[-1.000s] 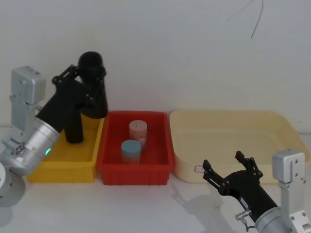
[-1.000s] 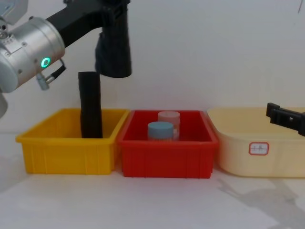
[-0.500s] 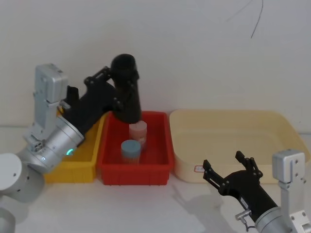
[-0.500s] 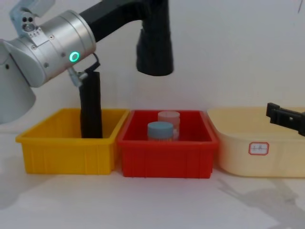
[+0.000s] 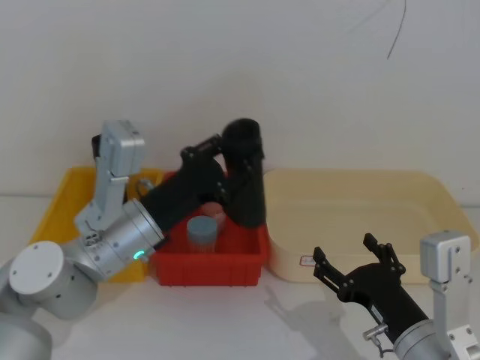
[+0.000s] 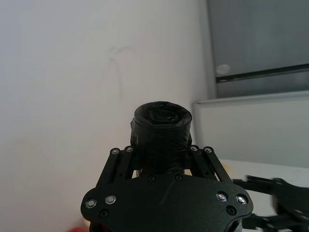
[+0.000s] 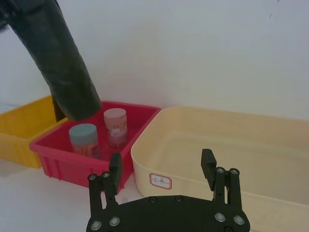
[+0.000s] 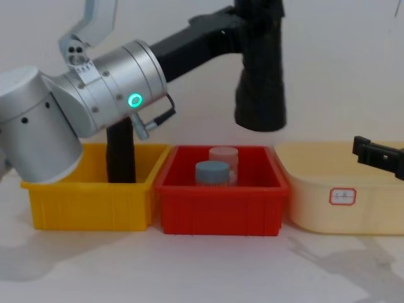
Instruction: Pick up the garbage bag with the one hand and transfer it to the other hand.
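The garbage bag [image 5: 247, 187], a matte black roll, hangs upright in the air over the right side of the red bin [image 5: 210, 268]. My left gripper [image 5: 238, 157] is shut on its upper part, on the silver wrist with the green ring light. The same roll shows in the chest view as the garbage bag [image 8: 260, 82] and in the right wrist view as the garbage bag [image 7: 63, 63]. My right gripper [image 5: 345, 250] stands open low at the front right, before the cream bin, with nothing between its fingers. A second black roll [image 8: 120, 158] stands in the yellow bin [image 8: 88, 205].
In the red bin [image 8: 221, 214] stand a blue-lidded jar [image 8: 211, 172] and a pink-lidded jar [image 8: 224, 154]. A wide cream bin [image 5: 360, 217] with a small label lies to the right. A white wall closes the back; bare table runs along the front.
My left arm has swung the held roll to the right, from above the yellow bin to above the red bin's right side. The right gripper has not moved.
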You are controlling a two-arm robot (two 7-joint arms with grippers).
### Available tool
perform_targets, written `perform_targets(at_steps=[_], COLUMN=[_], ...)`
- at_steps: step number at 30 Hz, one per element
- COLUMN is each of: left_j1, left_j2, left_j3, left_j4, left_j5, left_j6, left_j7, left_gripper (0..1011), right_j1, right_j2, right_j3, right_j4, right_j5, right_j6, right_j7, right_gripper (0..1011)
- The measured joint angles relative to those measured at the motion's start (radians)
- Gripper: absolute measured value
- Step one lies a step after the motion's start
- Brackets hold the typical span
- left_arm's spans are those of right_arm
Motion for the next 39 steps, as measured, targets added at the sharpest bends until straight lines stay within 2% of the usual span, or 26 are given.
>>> perform_targets(at_steps=[7,12,32,39], left_j1=[-0.023,-0.03,-0.033,-0.034], left_j2=[-0.016,-0.022,-0.029,-0.03], left_j3=[0.03,0.042,0.046,0.045], left_j4=[0.065,0.09,0.129,0.135], left_j5=[-0.033,-0.039,-0.019,-0.016], left_j6=[0.002,-0.004,-0.058,-0.067], left_j7=[-0.082,-0.098,-0.033,-0.023], left_gripper=[435,435,435,435], right_j1=[0.0,0.0,0.0,0.013], right_j2=[0.0,0.0,0.0,0.014], right_j3=[0.0,0.0,0.0,-0.012], right_j4=[0.0,0.0,0.0,-0.004], right_j5=[0.0,0.0,-0.001,-0.015], right_j6=[0.0,0.0,0.0,-0.002], right_j7=[0.0,0.0,0.0,0.03], right_gripper=[1000,1000,1000,1000])
